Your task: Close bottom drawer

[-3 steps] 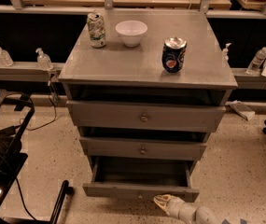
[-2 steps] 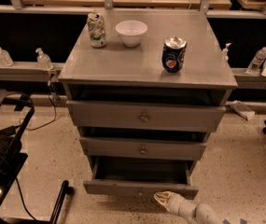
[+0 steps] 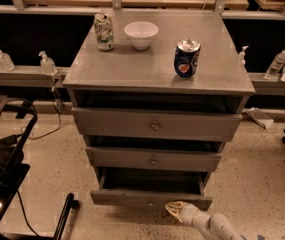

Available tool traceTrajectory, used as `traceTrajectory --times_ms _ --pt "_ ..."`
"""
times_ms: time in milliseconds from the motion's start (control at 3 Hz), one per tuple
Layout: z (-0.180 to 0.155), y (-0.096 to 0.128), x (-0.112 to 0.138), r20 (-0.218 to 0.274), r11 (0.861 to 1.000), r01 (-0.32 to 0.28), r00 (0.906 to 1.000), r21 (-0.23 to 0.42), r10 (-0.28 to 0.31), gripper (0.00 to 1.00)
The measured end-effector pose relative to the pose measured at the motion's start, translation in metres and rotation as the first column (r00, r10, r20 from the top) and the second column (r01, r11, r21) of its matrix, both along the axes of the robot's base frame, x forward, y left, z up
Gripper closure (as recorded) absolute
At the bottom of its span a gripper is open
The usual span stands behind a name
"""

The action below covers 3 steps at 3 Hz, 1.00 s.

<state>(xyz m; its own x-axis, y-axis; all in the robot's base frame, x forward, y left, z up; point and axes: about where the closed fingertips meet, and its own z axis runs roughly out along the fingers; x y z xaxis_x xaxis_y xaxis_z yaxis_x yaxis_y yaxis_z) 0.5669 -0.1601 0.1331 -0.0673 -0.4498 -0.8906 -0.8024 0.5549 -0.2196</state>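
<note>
While the bottom drawer (image 3: 132,198) sits pulled out at the cabinet's base, the end effector (image 3: 174,208) is low, right at its near front, slightly right of centre. The end effector is shut.

The grey worktop (image 3: 132,69) carries three items, all upright. A green-and-white can (image 3: 104,31) stands at 10 o'clock from its centre, near the rear left corner. A white bowl (image 3: 141,35) sits at 11 o'clock, near that can but apart from it. A dark blue can (image 3: 187,58) stands at 4 o'clock. The hand (image 3: 174,209) is off the worktop, low at 6 o'clock, over the speckled floor (image 3: 262,174).
</note>
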Motion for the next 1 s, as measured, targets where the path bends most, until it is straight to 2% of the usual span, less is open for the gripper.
traceTrajectory --times_ms 333,667,1000 --pt "0.007 0.004 0.021 0.014 0.999 -0.027 0.9995 -0.018 0.028 1.00" --pt "0.007 0.003 0.019 0.014 0.999 -0.027 0.9995 -0.018 0.027 1.00" --pt "0.011 0.008 0.002 0.016 0.994 -0.103 0.9945 -0.038 0.103 1.00"
